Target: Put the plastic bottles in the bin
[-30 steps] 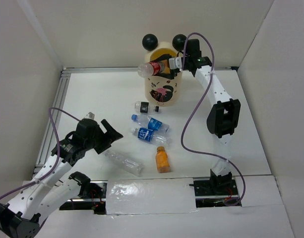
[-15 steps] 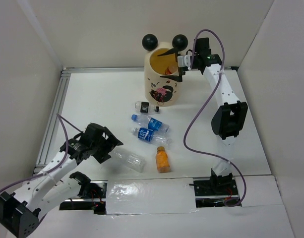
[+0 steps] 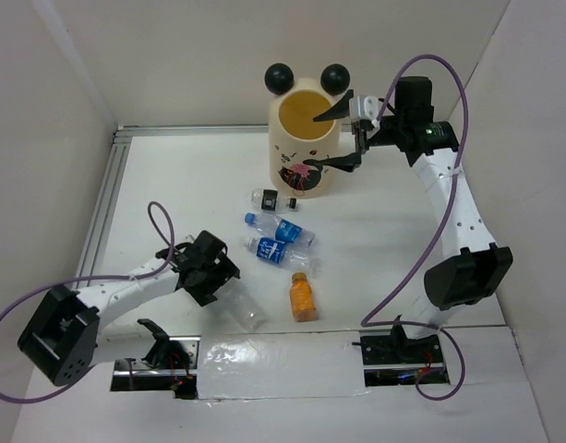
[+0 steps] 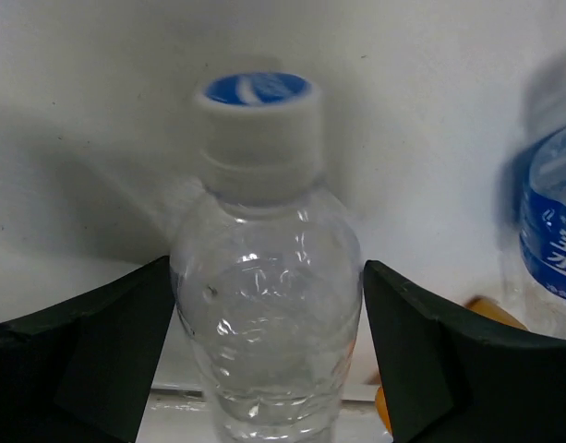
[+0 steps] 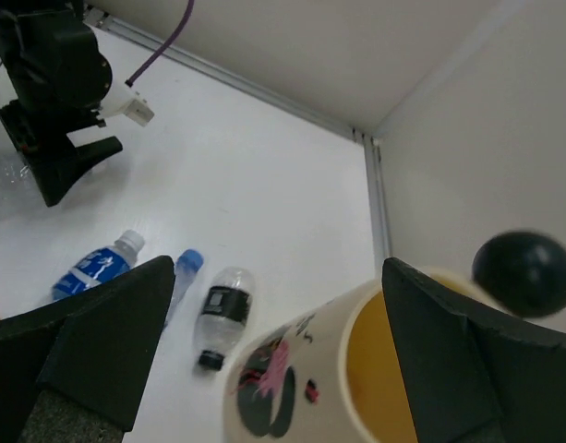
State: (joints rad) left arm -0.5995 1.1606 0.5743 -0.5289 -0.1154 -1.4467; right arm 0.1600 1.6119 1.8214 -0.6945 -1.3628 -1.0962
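Two left fingers [image 4: 89,360] flanking the clear bottle [image 4: 264,323], cap beyond them

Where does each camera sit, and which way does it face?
Top external: above, behind the robot, looking down on left claw, right claw, bin.
Left wrist: low, facing the plain clear bottle between its claw fingers.
Right wrist: high, looking down past its claw fingers onto the bin.
Top and right wrist share the bin.

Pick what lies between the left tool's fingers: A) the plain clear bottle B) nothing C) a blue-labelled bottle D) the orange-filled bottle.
A: the left wrist view shows the plain clear bottle, white-capped, flanked on both sides by the open left tool.
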